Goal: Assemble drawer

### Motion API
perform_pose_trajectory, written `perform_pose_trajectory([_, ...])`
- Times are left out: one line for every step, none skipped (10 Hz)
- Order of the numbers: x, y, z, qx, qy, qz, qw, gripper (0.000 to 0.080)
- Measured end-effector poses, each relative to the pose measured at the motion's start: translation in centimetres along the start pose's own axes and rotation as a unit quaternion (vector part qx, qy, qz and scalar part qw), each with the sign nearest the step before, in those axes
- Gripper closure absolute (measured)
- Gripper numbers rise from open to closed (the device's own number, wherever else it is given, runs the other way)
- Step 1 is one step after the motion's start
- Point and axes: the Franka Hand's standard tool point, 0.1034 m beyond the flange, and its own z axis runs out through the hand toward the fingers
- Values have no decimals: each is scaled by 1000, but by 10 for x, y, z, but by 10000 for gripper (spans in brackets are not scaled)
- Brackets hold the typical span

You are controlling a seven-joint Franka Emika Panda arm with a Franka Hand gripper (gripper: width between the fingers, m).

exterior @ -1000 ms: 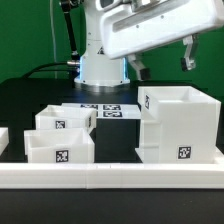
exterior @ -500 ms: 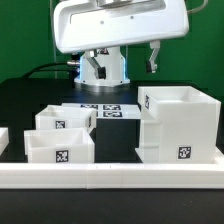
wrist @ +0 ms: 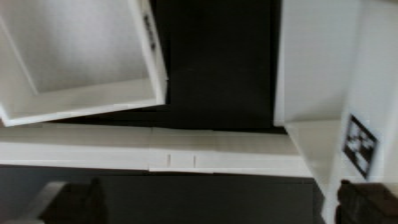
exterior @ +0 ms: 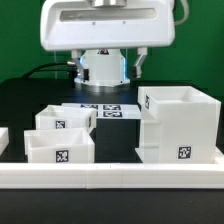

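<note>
The tall white housing [exterior: 180, 125] stands at the exterior view's right, a tag on its front. Two open-top trays stand at the left, one in front [exterior: 60, 150] and one behind [exterior: 65, 120]. My gripper [exterior: 109, 66] hangs high above the middle of the table, well clear of all parts. In the wrist view its dark fingertips [wrist: 365, 196] sit far apart at the frame's corners with nothing between them, so my gripper [wrist: 210, 200] is open and empty. That view also shows a tray [wrist: 80, 60] and the housing's wall [wrist: 338, 70].
A long low white border rail [exterior: 110, 176] runs along the front edge and shows in the wrist view [wrist: 160, 150]. The marker board [exterior: 105, 110] lies flat behind the trays. The arm's base [exterior: 102, 75] stands at the back.
The hand has swung from the exterior view's upper right toward the left and now hangs centred over the table. The parts have not moved.
</note>
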Motion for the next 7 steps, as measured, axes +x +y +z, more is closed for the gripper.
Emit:
perform_pose_trajectory([-3,5,5,-2,-3,-24,1000,151])
perform_pose_trajectory([-7,8,13,-1,-10,-39,999,151])
perform_pose_trajectory([-10,11,18,-1,-15,-38,999,151])
perform_pose_trajectory([-8,10,16,-1,-12,-39,999,151])
perform_pose_trajectory([-8,10,16,-1,-12,-39,999,151])
perform_pose_trajectory([-8,10,17,-1,-13,-39,999,151])
perform_pose_trajectory([-12,15,20,-1,-16,-55,998,151])
